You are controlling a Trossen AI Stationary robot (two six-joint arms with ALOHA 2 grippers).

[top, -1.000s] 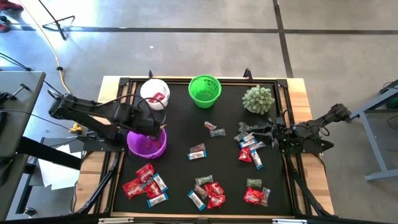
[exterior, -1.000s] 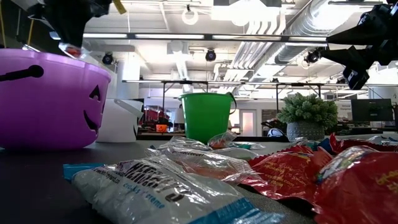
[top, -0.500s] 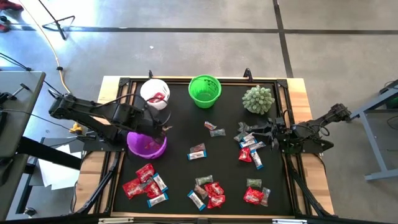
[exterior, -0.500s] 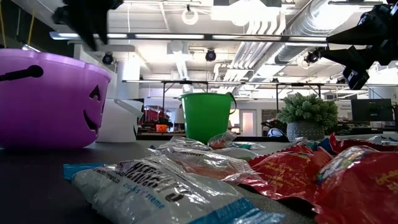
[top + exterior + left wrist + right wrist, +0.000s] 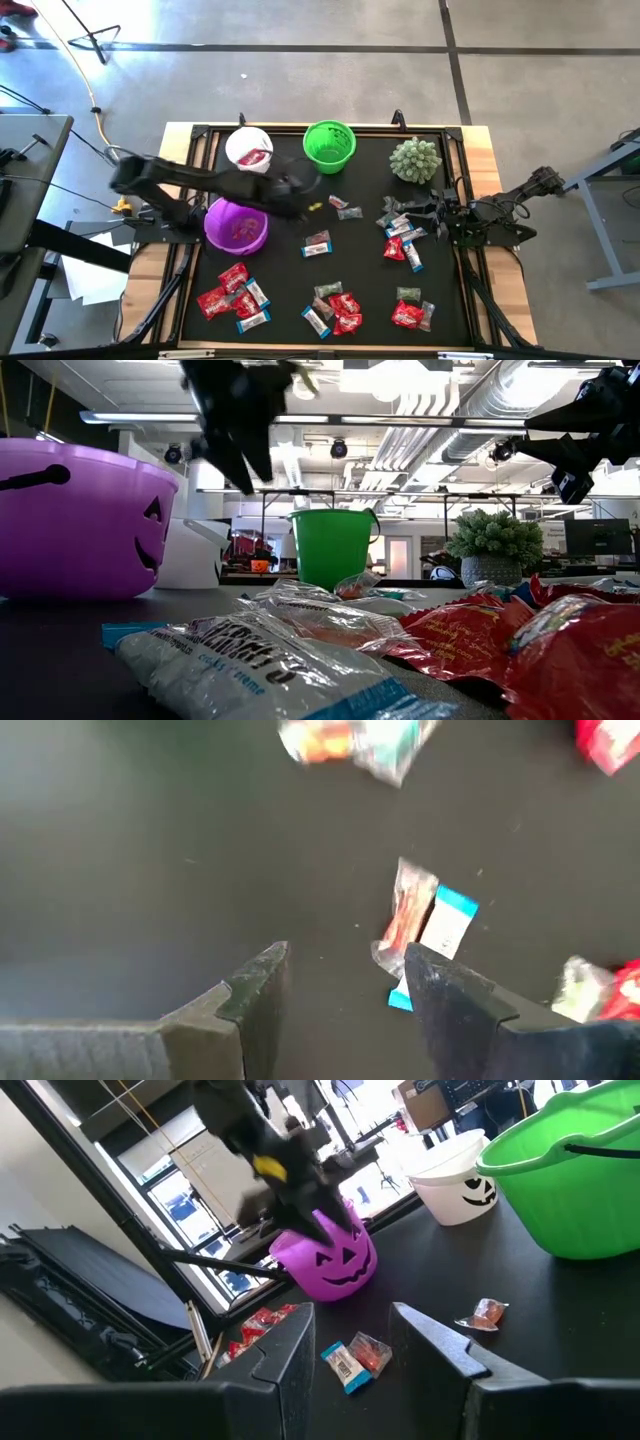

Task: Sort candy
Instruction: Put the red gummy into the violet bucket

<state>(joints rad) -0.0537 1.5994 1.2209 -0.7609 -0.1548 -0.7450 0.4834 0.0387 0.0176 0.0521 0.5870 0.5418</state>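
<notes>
The left hand was parted and empty, its fingers well apart with mostly bare black worktop between them. In the high view it hung above the mat between the purple bucket and the green bucket, with loose candy just ahead of it: a clear-wrapped piece lying against a blue-and-white one.

The likely trouble was a double pick. Those two pieces touched, so a grip closing there could take both, and sweets of different kinds might land in one bucket. The hand also looked blurred in two views, which suggested speed; coming down quickly on slick wrappers could flick one aside rather than pinch it.

The right hand waited low at the worktop's right side, also parted and holding nothing, beside a cluster of candy. More candy lay in heaps along the near edge, and red wrappers showed inside the white bucket and the purple one.
</notes>
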